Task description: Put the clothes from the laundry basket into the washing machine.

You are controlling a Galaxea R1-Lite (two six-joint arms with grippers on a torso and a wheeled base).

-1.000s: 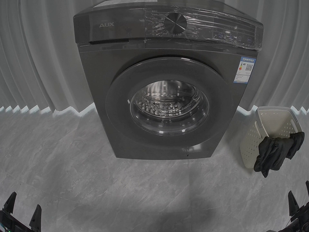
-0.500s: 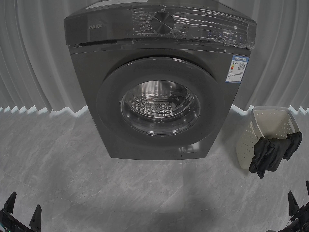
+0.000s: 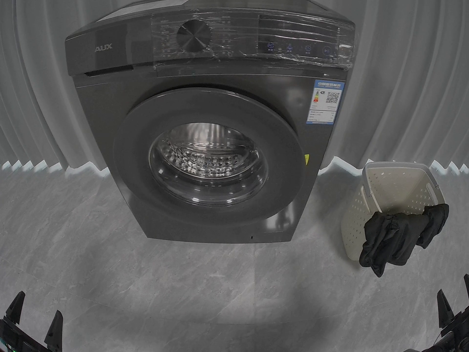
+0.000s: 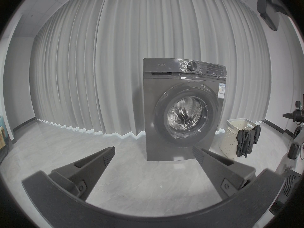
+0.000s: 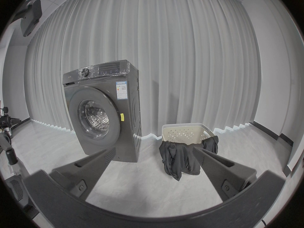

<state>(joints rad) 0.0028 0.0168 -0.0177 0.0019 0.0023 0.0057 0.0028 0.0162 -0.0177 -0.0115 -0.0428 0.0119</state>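
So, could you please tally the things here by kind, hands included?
Dark grey front-loading washing machine: 1
White perforated plastic laundry basket: 1
Black cloth bundle draped over its rim: 1
Open hands: 2, left hand and right hand
Total: 5

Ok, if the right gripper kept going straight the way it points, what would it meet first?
Probably nothing near: the right gripper points at the gap between washing machine and laundry basket, so the curtain behind comes first. Depth is unclear; the basket lies close.

Grey washing machine [image 3: 210,99]; black clothes [image 3: 395,233]; basket [image 3: 352,218] perhaps cream.
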